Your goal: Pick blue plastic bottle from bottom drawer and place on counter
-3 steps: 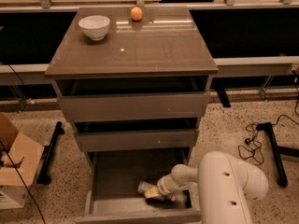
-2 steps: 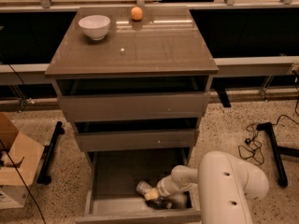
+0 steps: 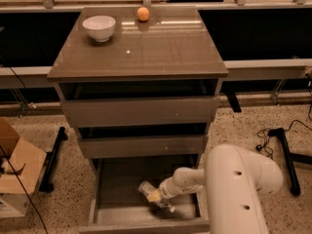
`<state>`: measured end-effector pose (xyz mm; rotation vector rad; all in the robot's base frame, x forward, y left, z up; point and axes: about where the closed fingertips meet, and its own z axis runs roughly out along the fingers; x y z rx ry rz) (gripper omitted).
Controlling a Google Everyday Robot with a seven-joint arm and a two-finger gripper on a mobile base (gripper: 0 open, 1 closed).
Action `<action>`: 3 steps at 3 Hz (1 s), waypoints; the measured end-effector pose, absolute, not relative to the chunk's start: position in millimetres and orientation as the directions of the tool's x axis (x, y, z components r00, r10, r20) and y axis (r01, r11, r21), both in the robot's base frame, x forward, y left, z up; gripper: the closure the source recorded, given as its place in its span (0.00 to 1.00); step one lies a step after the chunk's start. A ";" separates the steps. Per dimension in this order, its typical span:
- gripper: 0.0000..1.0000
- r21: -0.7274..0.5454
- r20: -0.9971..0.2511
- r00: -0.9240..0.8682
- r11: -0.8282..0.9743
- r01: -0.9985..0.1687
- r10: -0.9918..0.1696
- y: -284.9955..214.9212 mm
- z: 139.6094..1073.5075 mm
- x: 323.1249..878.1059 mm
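The bottom drawer (image 3: 141,226) is pulled open under the two upper drawers. My gripper (image 3: 155,196) reaches down into it from the right, at the end of my white arm (image 3: 234,184). It is shut on the blue plastic bottle (image 3: 145,187), a small translucent greyish bottle that lies tilted at the gripper's left tip, just above the drawer floor. The counter (image 3: 146,48) is the glossy grey-brown top of the cabinet.
A white bowl (image 3: 99,27) and a small orange ball (image 3: 143,13) stand at the back of the counter. A cardboard box (image 3: 17,167) and a black stand leg (image 3: 51,160) are on the floor to the left; another black leg (image 3: 285,155) with cables is to the right.
The gripper and the bottle have moved together a little to the left and upward inside the bottom drawer. Nothing on the counter has moved.
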<state>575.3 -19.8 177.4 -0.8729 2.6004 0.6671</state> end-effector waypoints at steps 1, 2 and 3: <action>1.00 0.276 -0.558 -0.678 0.663 -0.696 -0.479 -33.8 252.6 599.8; 1.00 0.253 -0.695 -0.568 0.590 -0.767 -0.440 -51.5 328.6 619.5; 1.00 0.154 -0.841 -0.362 0.463 -0.873 -0.403 -79.0 452.6 620.8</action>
